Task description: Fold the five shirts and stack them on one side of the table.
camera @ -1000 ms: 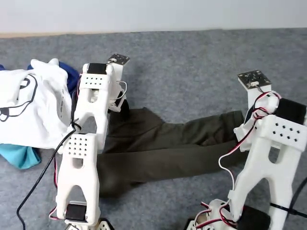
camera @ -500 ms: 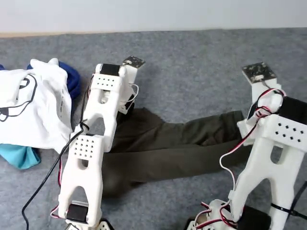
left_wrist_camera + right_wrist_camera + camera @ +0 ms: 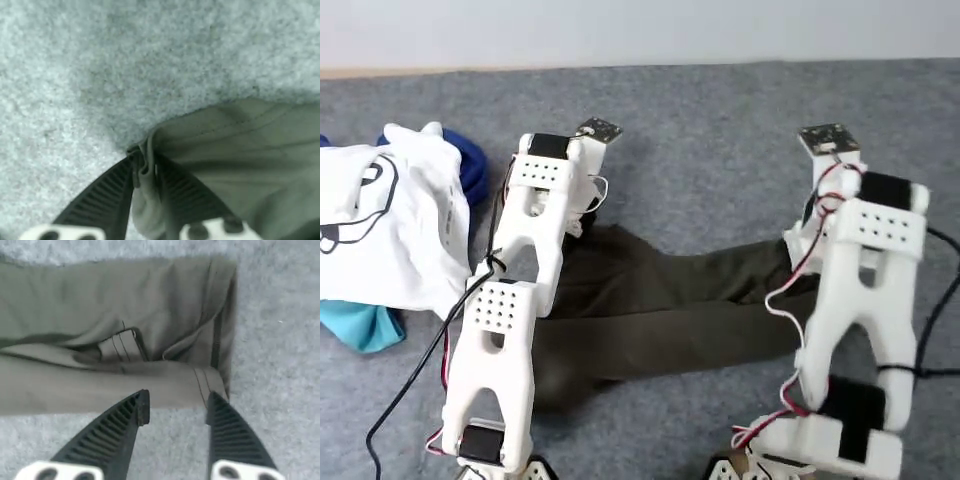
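Lying long and rumpled across the middle of the table (image 3: 700, 130), the olive garment (image 3: 670, 300) runs from one arm to the other, folded loosely over itself along its length. Its nearer long edge is fairly straight, and its far edge rises to a point by the left arm (image 3: 520, 280). At that point the left gripper (image 3: 144, 162) has its ribbed black fingers (image 3: 107, 192) pressed together on a small bunched fold of the cloth, right at the edge where the fabric meets the grey felt. From the pinch the cloth spreads out flat, with a faint seam line running across it.

At the other end, the garment finishes in a squared hem with a doubled edge and a couple of small sewn tabs on it. The right gripper (image 3: 176, 405) hangs over this end with its fingers spread apart and nothing between them. The tips sit just over the near edge of the cloth, not touching the fabric as far as I can see. The right arm (image 3: 860, 290) stands over that end, hiding part of it from above.

Off to the left side, well apart from the olive piece, sits a loose heap: a white shirt (image 3: 380, 230) with a black print on top, a blue shirt (image 3: 470, 165) showing behind it, and a teal shirt (image 3: 360, 325) poking out below. None of them looks folded. A pale wall (image 3: 640, 30) runs along the table's far edge.
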`<state>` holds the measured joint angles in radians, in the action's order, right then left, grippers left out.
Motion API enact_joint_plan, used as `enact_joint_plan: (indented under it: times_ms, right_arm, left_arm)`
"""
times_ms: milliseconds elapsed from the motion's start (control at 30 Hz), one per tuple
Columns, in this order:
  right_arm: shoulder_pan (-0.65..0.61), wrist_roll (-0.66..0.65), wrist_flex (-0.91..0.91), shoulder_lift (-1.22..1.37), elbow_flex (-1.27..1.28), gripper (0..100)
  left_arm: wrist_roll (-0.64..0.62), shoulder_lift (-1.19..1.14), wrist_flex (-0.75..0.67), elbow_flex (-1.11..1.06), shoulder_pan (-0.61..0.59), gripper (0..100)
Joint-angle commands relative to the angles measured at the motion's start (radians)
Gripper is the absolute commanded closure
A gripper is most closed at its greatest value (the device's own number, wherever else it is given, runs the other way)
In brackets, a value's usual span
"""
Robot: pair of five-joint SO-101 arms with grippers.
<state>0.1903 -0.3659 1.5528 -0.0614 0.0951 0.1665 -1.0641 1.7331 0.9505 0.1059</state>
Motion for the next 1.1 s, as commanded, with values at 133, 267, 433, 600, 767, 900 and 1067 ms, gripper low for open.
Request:
enact_joint_plan:
  times_ms: [133,267,433,600,767,900,1067]
  right_arm:
    - [-0.019,0.061,-0.022,0.177,-0.259,73.4]
    - [-0.019,0.063,-0.021,0.297,-0.377,73.4]
    - [-0.019,0.064,-0.021,0.414,-0.499,73.4]
    - [-0.018,0.107,-0.022,0.545,-0.600,73.4]
    - [-0.016,0.109,-0.022,0.682,-0.720,73.4]
    - [0.001,0.109,-0.019,0.785,-0.825,73.4]
    - [0.033,0.109,-0.012,0.874,-0.893,73.4]
  left_arm:
    - [0.009,0.006,0.012,-0.001,-0.028,100]
    - [0.008,0.006,0.012,-0.002,-0.029,100]
    - [0.008,0.006,0.012,-0.002,-0.029,100]
    - [0.008,0.006,0.012,-0.002,-0.029,100]
    - [0.008,0.006,0.012,-0.002,-0.029,100]
    - [0.008,0.006,0.012,-0.002,-0.029,100]
    - [0.008,0.006,0.012,-0.002,-0.029,100]
